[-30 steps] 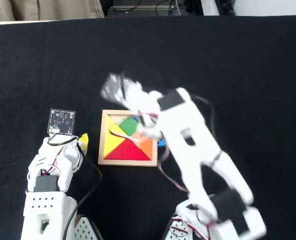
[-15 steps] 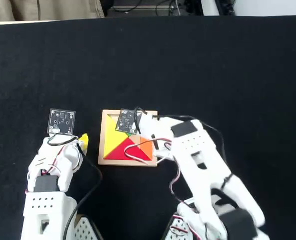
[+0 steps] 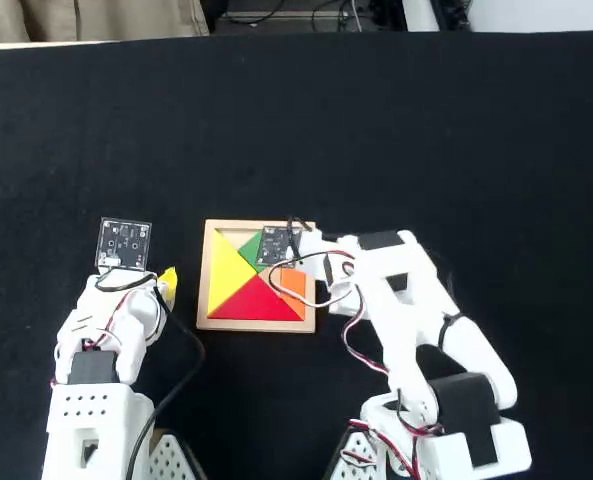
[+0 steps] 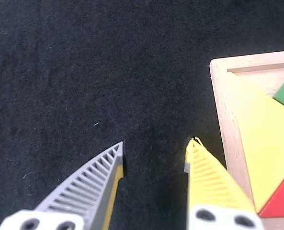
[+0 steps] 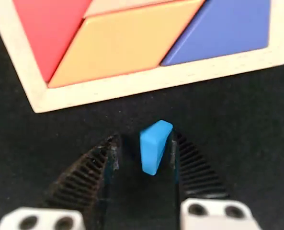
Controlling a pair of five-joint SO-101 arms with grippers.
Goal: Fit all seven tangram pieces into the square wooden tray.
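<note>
- Found right gripper (image 5: 143,137) spread, straddling small blue piece (image 5: 153,146) stood on edge on black cloth (image 5: 256,120), in contact with one finger, clear of the other, just outside wall of square wooden tray (image 5: 146,81).
- Logged yellow piece (image 3: 224,275), red piece (image 3: 261,302), green piece (image 3: 248,248), orange piece (image 5: 122,43) and dark-blue piece (image 5: 223,24) seated in tray.
- Found left gripper (image 4: 157,142) spread, holding nothing, beside tray corner.
</note>
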